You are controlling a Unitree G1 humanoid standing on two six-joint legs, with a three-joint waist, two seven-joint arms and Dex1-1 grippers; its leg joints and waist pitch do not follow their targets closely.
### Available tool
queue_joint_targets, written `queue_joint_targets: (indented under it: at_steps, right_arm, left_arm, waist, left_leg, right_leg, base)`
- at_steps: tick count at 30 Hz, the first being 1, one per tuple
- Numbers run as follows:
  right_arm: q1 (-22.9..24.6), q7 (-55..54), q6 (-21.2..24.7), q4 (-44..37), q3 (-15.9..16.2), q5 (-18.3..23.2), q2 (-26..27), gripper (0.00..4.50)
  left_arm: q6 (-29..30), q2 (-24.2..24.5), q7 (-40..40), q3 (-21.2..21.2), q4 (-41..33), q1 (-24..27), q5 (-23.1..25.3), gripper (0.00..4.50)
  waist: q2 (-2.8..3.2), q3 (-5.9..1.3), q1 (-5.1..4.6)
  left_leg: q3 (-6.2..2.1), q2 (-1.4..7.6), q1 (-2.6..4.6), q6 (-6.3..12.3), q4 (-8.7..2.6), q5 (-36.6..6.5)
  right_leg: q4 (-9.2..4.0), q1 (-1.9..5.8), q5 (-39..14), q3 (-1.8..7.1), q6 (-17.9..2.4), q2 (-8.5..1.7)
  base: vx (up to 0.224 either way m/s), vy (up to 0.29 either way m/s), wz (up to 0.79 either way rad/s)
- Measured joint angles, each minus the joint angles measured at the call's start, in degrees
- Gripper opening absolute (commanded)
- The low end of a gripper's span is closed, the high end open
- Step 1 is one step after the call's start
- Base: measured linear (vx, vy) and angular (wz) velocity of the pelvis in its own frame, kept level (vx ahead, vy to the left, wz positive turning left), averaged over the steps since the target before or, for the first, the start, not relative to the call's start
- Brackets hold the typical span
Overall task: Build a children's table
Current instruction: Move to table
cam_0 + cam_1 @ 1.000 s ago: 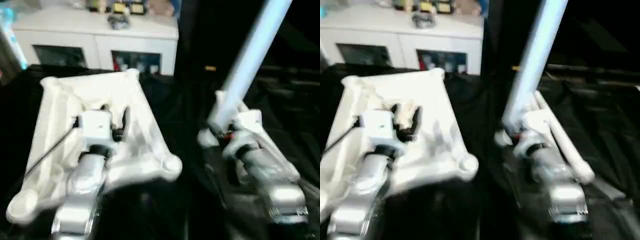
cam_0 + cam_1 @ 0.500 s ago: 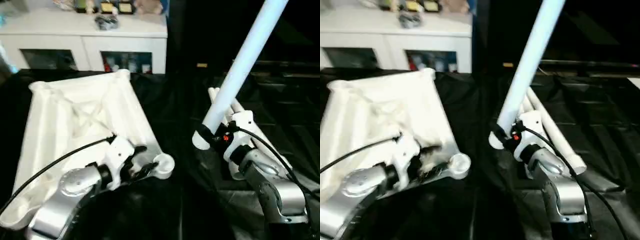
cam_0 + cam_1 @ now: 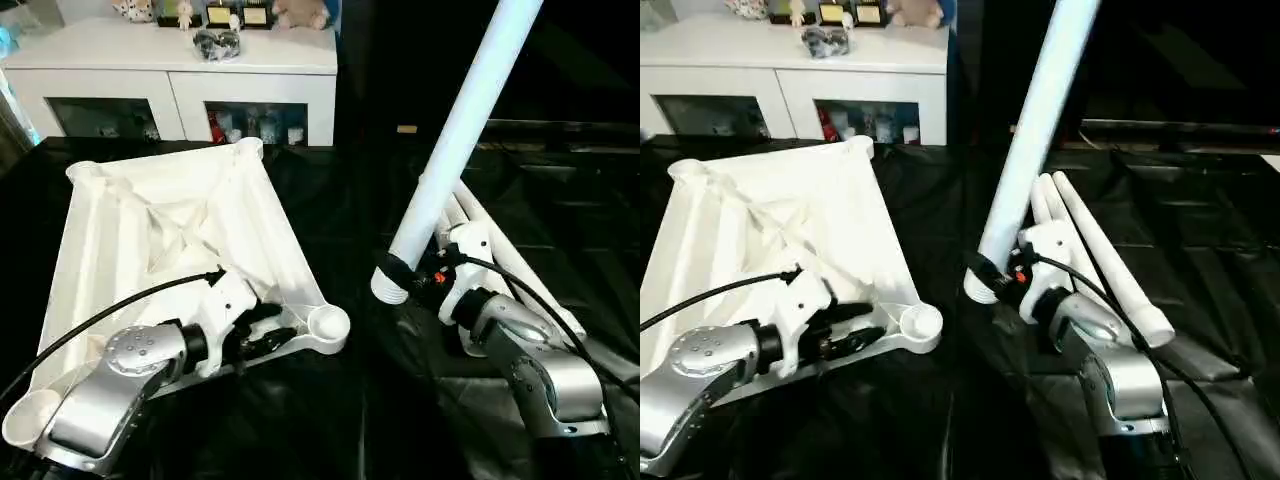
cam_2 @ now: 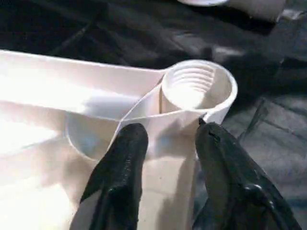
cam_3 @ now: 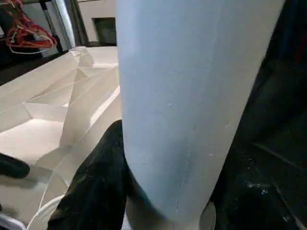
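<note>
I had my left gripper (image 4: 165,143) pinching the tabletop (image 3: 160,240), lower left, to keep its socket (image 4: 196,86) steady. My right gripper (image 3: 415,278) squeezed a leg (image 3: 455,140), tipped up, ready to go in.

A black cloth (image 3: 340,430) covers the work surface, creased and faintly glossy, its folds catching light on the right. Behind it stands a white cabinet (image 3: 250,85) with two glass doors; small coloured items show dimly through the glass. On its top sit a few small figurines (image 3: 140,10), two framed cards (image 3: 235,15), a plush toy (image 3: 300,12) and a dark tangled bundle (image 3: 215,42). Right of the cabinet the room is dark, with a dim horizontal rail (image 3: 540,125) crossing it and a small yellowish tag (image 3: 406,129) at its near end. In the right wrist view, red wires (image 5: 24,33) hang at the far corner.
</note>
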Motion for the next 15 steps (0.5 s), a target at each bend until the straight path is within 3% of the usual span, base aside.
queue_joint_targets:
  at_steps: [10,15]
  right_arm:
    - [-0.46,0.96,-0.10,1.77,0.02,-0.01,-0.06,1.88]
    - [-0.46,0.96,-0.13,1.77,0.05,-0.07,-0.08,1.88]
  left_arm:
    - [0.08,1.21,-4.12,-1.41,1.78,0.22,-0.71,1.04]
    - [0.06,0.81,-4.71,-1.62,3.55,-0.65,-0.68,1.52]
  waist:
    - [-0.02,0.02,0.13]
    - [-0.02,0.02,0.17]
  left_leg:
    - [0.31,0.12,0.02,-0.03,-0.25,0.01]
    - [0.40,0.17,0.16,-0.18,-0.58,0.10]
  right_leg:
    - [-0.03,-0.17,-0.05,0.04,-0.07,-0.01]
    - [0.00,-0.18,-0.04,0.04,-0.07,-0.01]
  base:
    - [0.000,0.000,0.00]
    - [0.000,0.000,0.00]
